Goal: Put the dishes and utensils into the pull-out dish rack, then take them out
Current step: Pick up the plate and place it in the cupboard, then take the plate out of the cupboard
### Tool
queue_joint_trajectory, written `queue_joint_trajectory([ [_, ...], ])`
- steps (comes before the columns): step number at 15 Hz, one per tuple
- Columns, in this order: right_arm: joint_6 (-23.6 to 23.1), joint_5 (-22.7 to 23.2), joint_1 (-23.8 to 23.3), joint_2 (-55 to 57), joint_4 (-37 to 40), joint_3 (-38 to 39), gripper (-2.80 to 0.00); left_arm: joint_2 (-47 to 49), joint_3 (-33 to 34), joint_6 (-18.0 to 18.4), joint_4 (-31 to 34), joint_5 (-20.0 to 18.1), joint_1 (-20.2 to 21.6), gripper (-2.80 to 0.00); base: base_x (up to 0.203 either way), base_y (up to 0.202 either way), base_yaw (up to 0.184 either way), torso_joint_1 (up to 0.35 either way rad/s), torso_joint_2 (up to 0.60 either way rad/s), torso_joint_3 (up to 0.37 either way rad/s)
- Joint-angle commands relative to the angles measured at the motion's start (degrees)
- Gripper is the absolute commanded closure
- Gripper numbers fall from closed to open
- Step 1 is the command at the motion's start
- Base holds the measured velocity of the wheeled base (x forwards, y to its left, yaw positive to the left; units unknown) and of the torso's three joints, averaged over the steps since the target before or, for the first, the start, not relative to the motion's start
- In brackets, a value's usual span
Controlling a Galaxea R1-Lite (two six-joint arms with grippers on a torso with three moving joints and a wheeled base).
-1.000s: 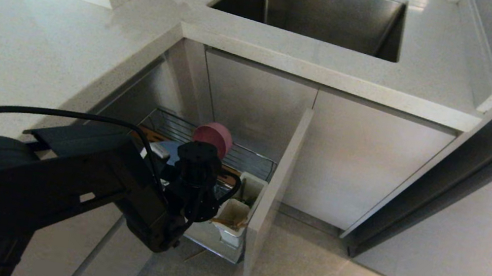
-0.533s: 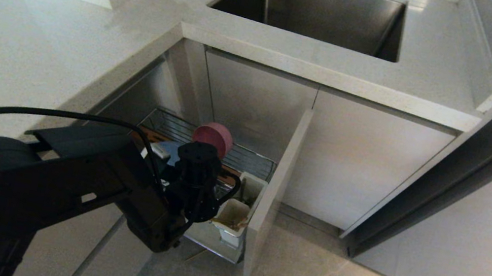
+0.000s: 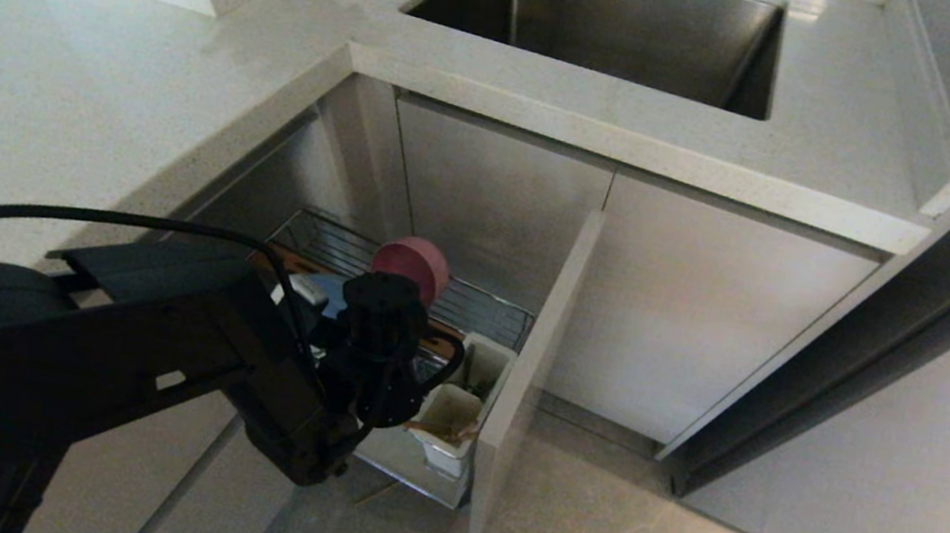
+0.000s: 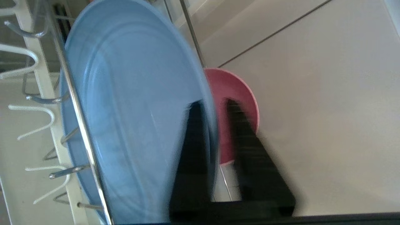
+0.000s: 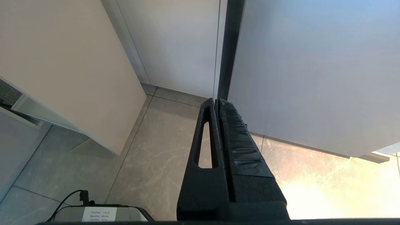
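Note:
The pull-out dish rack [image 3: 487, 312] is drawn out below the counter. A light-blue plate [image 4: 131, 109] stands on edge in it behind a chrome wire [image 4: 79, 115], and a pink bowl [image 4: 232, 87] stands just beyond it. My left gripper [image 4: 213, 103] is open and sits astride the plate's rim: one finger lies on the plate's face, the other stands off on the bowl side. From the head, the left wrist [image 3: 382, 304] covers most of the plate [image 3: 327, 288], and the bowl [image 3: 413, 264] shows above it. Wooden chopsticks [image 3: 442, 433] lie in the white cup [image 3: 451, 407]. My right gripper [image 5: 217, 101] is shut and empty.
The rack's beige front panel [image 3: 528, 382] juts out over the floor. White prongs [image 4: 34, 122] line the rack beside the plate. The steel sink [image 3: 613, 19] is set in the counter above. A tall grey fridge [image 3: 911, 311] stands shut at the right.

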Motion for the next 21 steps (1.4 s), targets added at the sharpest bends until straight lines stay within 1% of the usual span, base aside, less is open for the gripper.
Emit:
queue_joint_trajectory([
  [1, -0.01, 0.0, 0.02, 0.0, -0.03, 0.44, 0.0, -0.16, 0.03, -0.35, -0.52, 0.43, -0.02, -2.8, 0.0, 0.0, 0.0, 0.0, 0.0, 0.0],
  [4, -0.01, 0.0, 0.02, 0.0, -0.03, 0.44, 0.0, -0.16, 0.03, -0.18, -0.43, 0.43, -0.11, -2.8, 0.0, 0.0, 0.0, 0.0, 0.0, 0.0],
  [6, -0.01, 0.0, 0.02, 0.0, -0.03, 0.49, 0.0, -0.41, 0.03, 0.91, -0.51, 0.57, -0.19, -2.8, 0.0, 0.0, 0.0, 0.0, 0.0, 0.0],
  [10, -0.01, 0.0, 0.02, 0.0, -0.03, 0.44, 0.0, -2.12, 0.2, 1.79, -0.43, 0.87, -0.28, -2.8, 0.0, 0.0, 0.0, 0.0, 0.0, 0.0],
  [13, -0.01, 0.0, 0.02, 0.0, -0.03, 0.44, 0.0, -3.98, 0.12, 3.54, -0.45, 1.73, -0.7, -2.8, 0.0, 0.0, 0.0, 0.0, 0.0, 0.0],
  [16, 0.0, 0.0, 0.02, 0.0, -0.03, 0.44, 0.0, -4.94, 0.29, 4.07, -0.43, 2.35, -1.42, -2.8, 0.0, 0.0, 0.0, 0.0, 0.0, 0.0],
  [21, -0.01, 0.0, 0.02, 0.0, -0.03, 0.53, 0.0, -8.03, 0.64, 7.6, -0.43, 2.98, -1.51, -2.8, 0.0, 0.0, 0.0, 0.0, 0.0, 0.0],
])
